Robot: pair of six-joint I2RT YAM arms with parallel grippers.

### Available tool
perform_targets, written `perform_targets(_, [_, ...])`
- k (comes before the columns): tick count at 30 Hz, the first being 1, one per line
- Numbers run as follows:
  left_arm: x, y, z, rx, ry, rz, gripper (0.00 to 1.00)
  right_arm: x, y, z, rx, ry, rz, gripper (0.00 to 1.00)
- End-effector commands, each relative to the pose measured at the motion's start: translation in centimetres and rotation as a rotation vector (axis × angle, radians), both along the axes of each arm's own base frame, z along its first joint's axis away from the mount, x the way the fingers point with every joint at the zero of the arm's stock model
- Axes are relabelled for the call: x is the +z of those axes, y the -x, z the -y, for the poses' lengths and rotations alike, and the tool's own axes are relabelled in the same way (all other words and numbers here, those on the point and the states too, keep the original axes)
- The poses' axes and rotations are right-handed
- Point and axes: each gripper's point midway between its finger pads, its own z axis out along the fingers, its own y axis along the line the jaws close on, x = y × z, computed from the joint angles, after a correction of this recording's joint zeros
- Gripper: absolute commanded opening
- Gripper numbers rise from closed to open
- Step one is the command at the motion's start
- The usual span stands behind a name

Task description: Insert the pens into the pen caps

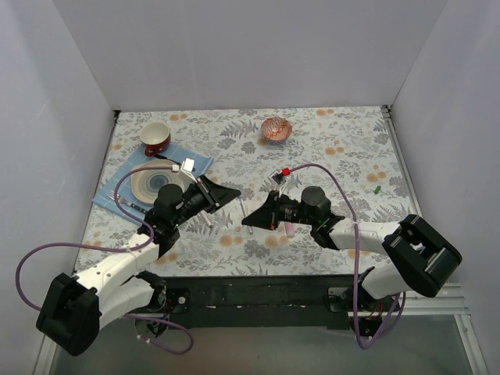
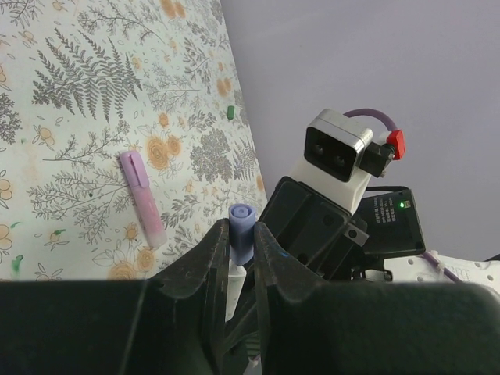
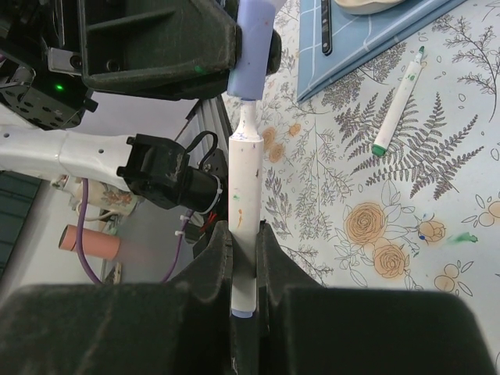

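My left gripper [image 2: 241, 238] is shut on the purple-blue pen cap [image 2: 242, 218], held off the table. My right gripper [image 3: 245, 238] is shut on a slim white pen [image 3: 245, 176], whose narrow tip sits at the mouth of that cap [image 3: 254, 47]. In the top view the two grippers [image 1: 233, 194] [image 1: 250, 221] face each other mid-table, with the pen [image 1: 243, 206] between them. A pale-pink marker [image 2: 141, 199] lies on the cloth. A white pen with a green tip [image 3: 398, 100] lies beside the blue mat. A green cap [image 1: 376, 189] lies alone at the right.
A blue mat [image 1: 119, 181] at the left carries a plate [image 1: 148, 184] and dark-handled cutlery [image 3: 326, 27]. A red cup [image 1: 155, 137] stands behind it, and a copper bowl [image 1: 276, 128] sits at the back centre. White walls close the table on three sides.
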Motion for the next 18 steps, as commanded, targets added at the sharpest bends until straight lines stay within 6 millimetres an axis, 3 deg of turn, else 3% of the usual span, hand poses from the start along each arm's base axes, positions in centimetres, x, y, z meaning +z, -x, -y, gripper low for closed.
perform_targets(1, [-0.4, 1.1, 0.7, -0.064, -0.013, 0.029, 0.00, 2.4, -0.8, -0.3, -0.024, -0.049, 0.059, 0.01])
perform_targets(7, [-0.9, 1.9, 1.2, -0.100, -0.025, 0.037, 0.00, 3.0, -1.4, -0.2, -0.043, -0.050, 0.070, 0.01])
perform_targets(11, [-1.0, 2.7, 1.7, -0.149, -0.035, 0.058, 0.00, 4.3, -1.6, 0.2, -0.054, -0.080, 0.114, 0.01])
perform_targets(14, [-0.5, 3.5, 1.9, -0.196, -0.021, 0.086, 0.00, 5.9, -1.1, 0.7, -0.045, -0.130, 0.174, 0.01])
perform_targets(18, [1.7, 4.8, 2.4, -0.264, 0.044, 0.165, 0.03, 7.9, 0.5, 1.0, 0.028, -0.203, 0.213, 0.01])
